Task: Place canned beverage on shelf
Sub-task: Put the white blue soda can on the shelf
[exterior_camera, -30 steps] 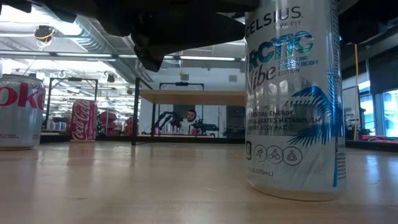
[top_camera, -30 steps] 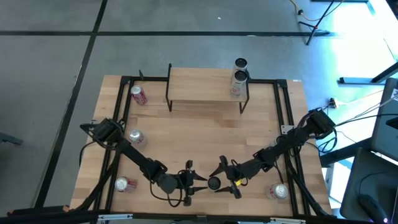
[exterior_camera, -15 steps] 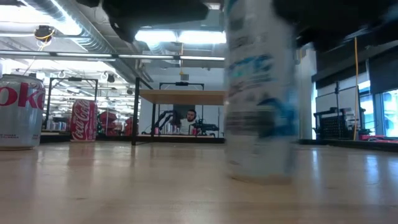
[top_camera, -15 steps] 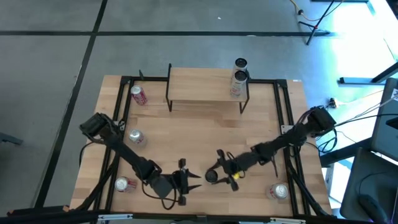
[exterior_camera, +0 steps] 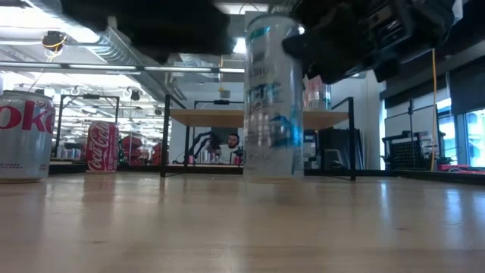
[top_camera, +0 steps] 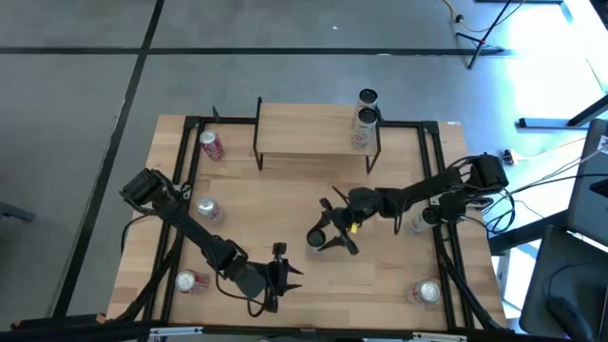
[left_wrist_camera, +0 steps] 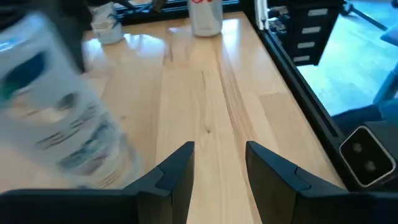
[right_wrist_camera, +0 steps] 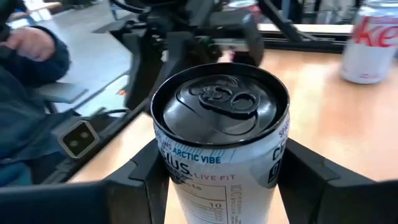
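Right wrist view: white can point(right_wrist_camera: 221, 134) sits clamped between the right gripper's point(right_wrist_camera: 221, 177) 2 fingers point(right_wrist_camera: 149, 174).

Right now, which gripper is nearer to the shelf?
Right. The right gripper, shut on the Celsius can, is mid-table, still well short of the shelf; the left gripper waits open near the table's front edge.

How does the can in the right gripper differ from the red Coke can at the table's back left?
The Celsius can is white with blue print; the red Coke can is red with white lettering. The Celsius can is taller and slimmer, the red Coke can shorter. The Celsius can sits between the right gripper fingers mid-table; the red Coke can stands free, left of the shelf. Both are upright and off the shelf.
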Tool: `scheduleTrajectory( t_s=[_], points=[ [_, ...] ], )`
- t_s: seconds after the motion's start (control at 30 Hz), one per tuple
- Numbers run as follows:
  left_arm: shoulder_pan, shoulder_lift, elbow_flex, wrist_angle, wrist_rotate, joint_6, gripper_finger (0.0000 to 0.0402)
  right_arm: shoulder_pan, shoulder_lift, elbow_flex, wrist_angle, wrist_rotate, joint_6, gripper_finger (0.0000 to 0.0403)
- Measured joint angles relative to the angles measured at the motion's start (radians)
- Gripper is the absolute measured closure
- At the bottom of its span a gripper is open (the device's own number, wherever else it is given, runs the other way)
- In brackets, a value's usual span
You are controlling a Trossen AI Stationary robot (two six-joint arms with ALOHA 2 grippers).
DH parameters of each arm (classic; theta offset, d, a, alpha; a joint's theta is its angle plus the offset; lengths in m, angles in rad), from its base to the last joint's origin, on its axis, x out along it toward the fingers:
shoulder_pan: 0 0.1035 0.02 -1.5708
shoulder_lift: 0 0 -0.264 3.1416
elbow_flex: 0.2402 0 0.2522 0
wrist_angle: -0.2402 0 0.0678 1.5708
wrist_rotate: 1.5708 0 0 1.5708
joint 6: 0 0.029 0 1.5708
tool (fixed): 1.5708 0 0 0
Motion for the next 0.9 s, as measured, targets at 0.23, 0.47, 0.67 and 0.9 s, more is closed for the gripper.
scheduleTrajectory(
  t_s=[0.23,0.47,0.67,0.9],
  points=[
    [0.058,0.0,-0.026,-0.003,0.09,0.022,0.0264,-0.004,0.002,0.0,-0.048,0.039,-0.048,0.0181],
    [0.081,0.0,-0.026,0.008,0.136,0.051,0.0264,-0.006,0.002,0.0,-0.051,0.076,-0.032,0.0125],
    [0.081,-0.002,-0.026,0.004,0.145,0.089,0.0264,-0.006,0.002,0.003,-0.073,0.164,-0.011,0.0078],
    [0.075,-0.101,-0.027,-0.155,0.136,0.096,0.0264,-0.005,-0.112,0.003,-0.259,0.193,0.017,0.006]
  ],
)
